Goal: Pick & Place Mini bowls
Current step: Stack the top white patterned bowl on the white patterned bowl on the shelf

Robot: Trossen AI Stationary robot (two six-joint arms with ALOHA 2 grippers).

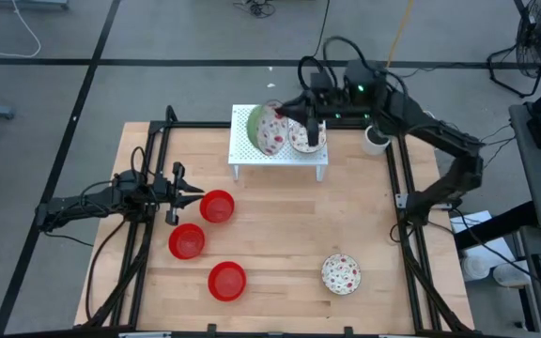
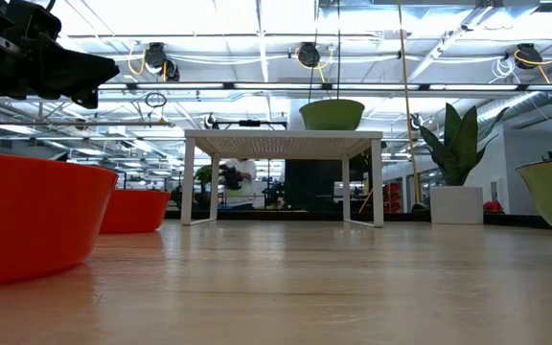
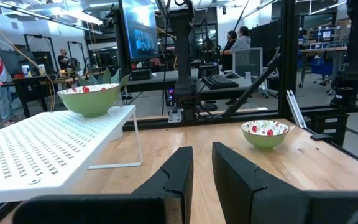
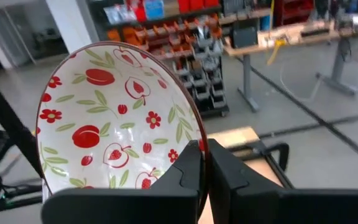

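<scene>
My right gripper (image 1: 296, 115) is high above the white rack (image 1: 242, 155) at the table's far side, shut on a white mini bowl with red fruit and flower pattern (image 4: 114, 118), green outside. A second patterned bowl (image 1: 305, 141) sits on the rack's top. A third patterned bowl (image 1: 341, 273) rests on the table at the near right. Three red mini bowls (image 1: 217, 207) (image 1: 187, 241) (image 1: 226, 281) stand on the table at the left. My left gripper (image 1: 193, 192) waits beside the farthest red bowl, open by a narrow gap (image 3: 202, 165), holding nothing. My right gripper pinches the patterned bowl's rim (image 4: 194, 140), one finger on the inner side and one on the outer. The bowl is lifted clear of the rack and stands tilted on edge, its patterned inside (image 1: 272, 131) facing the gripper and its green outside (image 1: 250, 124) turned toward the table's left.
A white cup with a green plant (image 1: 376, 141) stands right of the rack, close under the right arm. Black frame rails (image 1: 394, 197) run along the table's left and right sides. Bare wood lies in the table's middle between the red bowls and the near-right bowl.
</scene>
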